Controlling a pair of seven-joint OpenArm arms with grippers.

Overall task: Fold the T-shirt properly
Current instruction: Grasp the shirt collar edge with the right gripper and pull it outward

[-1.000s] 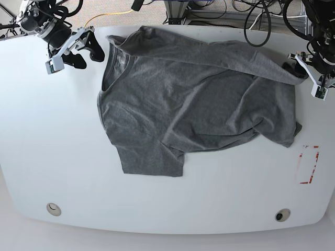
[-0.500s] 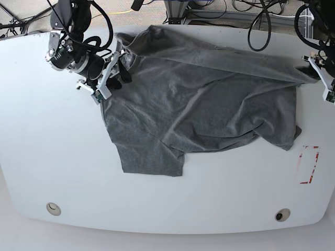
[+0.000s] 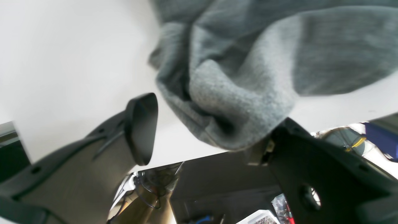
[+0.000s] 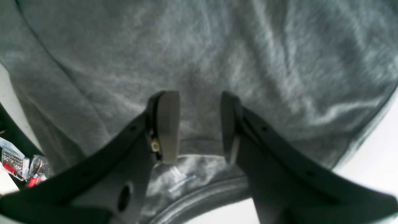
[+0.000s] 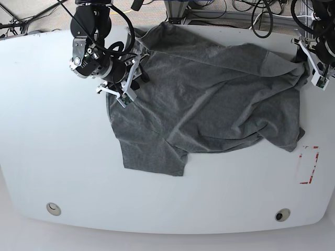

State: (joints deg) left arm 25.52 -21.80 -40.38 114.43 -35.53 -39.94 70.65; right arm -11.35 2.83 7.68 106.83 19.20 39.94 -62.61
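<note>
The dark grey T-shirt point(image 5: 209, 99) lies spread and wrinkled on the white table point(image 5: 63, 157), with one sleeve pointing to the front. My right gripper point(image 5: 135, 78) is raised over the shirt beside the ribbed collar. In the right wrist view its jaws point(image 4: 199, 96) stand narrow, with T-shirt cloth point(image 4: 217, 46) filling the gap between them. My left gripper point(image 5: 304, 58) is at the shirt's far right corner. In the left wrist view this gripper point(image 3: 214, 118) is open. A bunch of T-shirt point(image 3: 242, 77) rests against one finger, and the other finger point(image 3: 141, 127) stands clear of it.
A red-marked rectangle point(image 5: 308, 164) sits on the table near the right edge. Two round holes point(image 5: 52, 209) point(image 5: 282, 215) lie along the front. Cables and stands crowd the floor behind the table's back edge point(image 5: 220, 13).
My right arm came in from the far left corner over the collar and narrowed its jaws. The shirt's collar side has bunched and shifted to the right. My left gripper has drawn back a little.
</note>
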